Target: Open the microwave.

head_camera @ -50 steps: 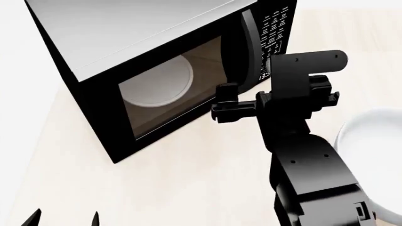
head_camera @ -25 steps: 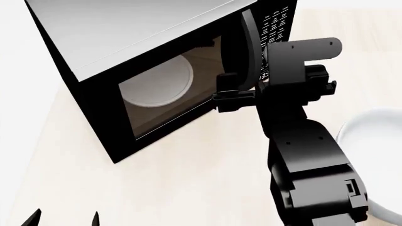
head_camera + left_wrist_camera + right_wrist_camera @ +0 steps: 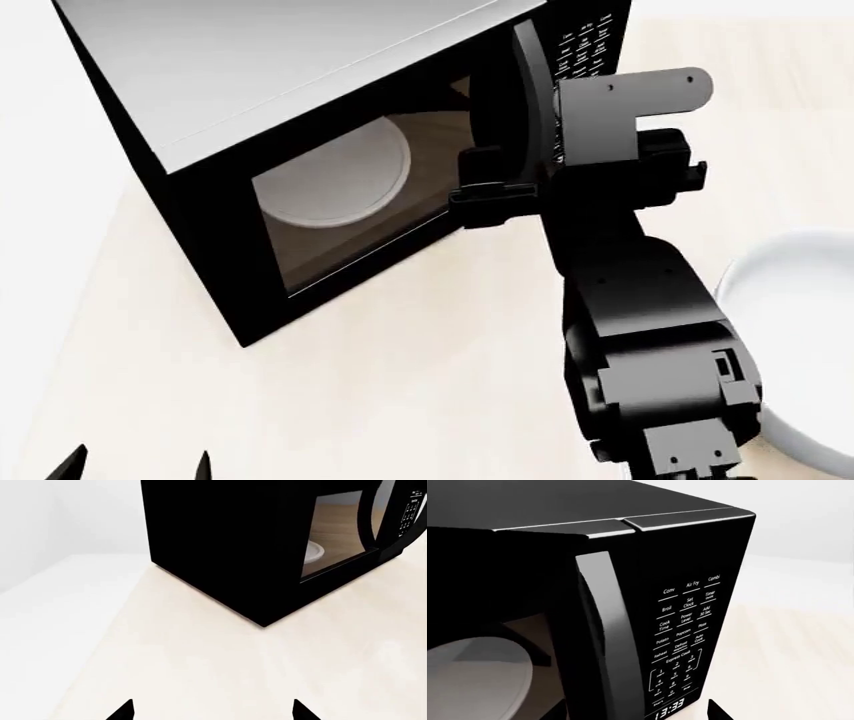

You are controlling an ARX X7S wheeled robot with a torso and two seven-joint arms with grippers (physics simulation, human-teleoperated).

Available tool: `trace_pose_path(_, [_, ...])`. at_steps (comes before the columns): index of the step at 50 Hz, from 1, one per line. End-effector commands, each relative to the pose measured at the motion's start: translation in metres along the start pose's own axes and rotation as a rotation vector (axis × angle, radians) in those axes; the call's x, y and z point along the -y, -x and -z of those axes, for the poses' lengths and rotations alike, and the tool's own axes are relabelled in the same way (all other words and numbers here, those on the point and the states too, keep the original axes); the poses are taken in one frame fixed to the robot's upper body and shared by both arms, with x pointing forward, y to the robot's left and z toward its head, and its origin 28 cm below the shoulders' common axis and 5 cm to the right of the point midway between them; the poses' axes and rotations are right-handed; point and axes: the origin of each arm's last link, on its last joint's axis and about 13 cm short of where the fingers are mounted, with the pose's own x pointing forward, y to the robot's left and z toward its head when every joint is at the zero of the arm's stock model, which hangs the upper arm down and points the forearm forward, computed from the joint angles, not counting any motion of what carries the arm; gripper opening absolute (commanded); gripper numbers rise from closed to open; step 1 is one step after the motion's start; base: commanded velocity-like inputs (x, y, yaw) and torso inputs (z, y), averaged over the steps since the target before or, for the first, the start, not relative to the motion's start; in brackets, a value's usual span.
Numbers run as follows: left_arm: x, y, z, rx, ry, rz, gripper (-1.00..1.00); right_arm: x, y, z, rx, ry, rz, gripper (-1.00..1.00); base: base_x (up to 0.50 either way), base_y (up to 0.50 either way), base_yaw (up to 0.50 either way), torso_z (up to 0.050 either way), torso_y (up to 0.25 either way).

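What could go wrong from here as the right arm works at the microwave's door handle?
The right gripper sits low on the vertical black handle of the large black boxy microwave, and its grip is not visible; it may slip. The arm's elbow is near the white round bowl and may bump it.

The microwave (image 3: 267, 130) sits on the table (image 3: 400, 380), plate (image 3: 334, 170) inside. The right hand (image 3: 487, 195) is at the handle (image 3: 531, 90), keypad (image 3: 587, 50) just right of it, bowl (image 3: 794, 330) further right.

I see the black, grey-topped microwave (image 3: 307, 150) upright on the counter (image 3: 400, 380), door shut, white plate (image 3: 340, 175) inside.
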Motion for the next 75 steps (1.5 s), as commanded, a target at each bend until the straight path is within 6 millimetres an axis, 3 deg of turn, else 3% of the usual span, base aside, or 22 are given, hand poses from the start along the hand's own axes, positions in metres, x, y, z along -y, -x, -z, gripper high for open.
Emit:
trace_pose_path(1, [0.000,0.002,0.003,-0.017,0.005,0.000,1.00,-0.001,-0.007,0.000,-0.008,0.008,0.003,1.00,0.00,0.00,0.00,0.000,0.000])
trace_pose_path(15, [0.000,-0.001,0.003,-0.018,0.007,0.001,1.00,-0.005,-0.011,0.003,-0.015,0.004,-0.002,1.00,0.00,0.00,0.00,0.000,-0.001])
trace_pose_path(16, [0.000,-0.001,0.003,-0.018,0.007,0.001,1.00,-0.005,-0.011,0.002,-0.014,0.002,-0.001,-1.00,0.00,0.00,0.00,0.000,0.000])
trace_pose_path(43, [0.000,0.001,0.003,-0.018,0.008,0.000,1.00,-0.009,0.006,0.000,0.024,-0.019,-0.039,-1.00,0.00,0.00,0.00,0.000,0.000])
trace_pose_path(75, [0.000,-0.001,0.003,-0.018,0.006,-0.003,1.00,-0.019,0.056,0.011,0.067,-0.029,-0.094,-1.00,0.00,0.00,0.00,0.000,0.000])
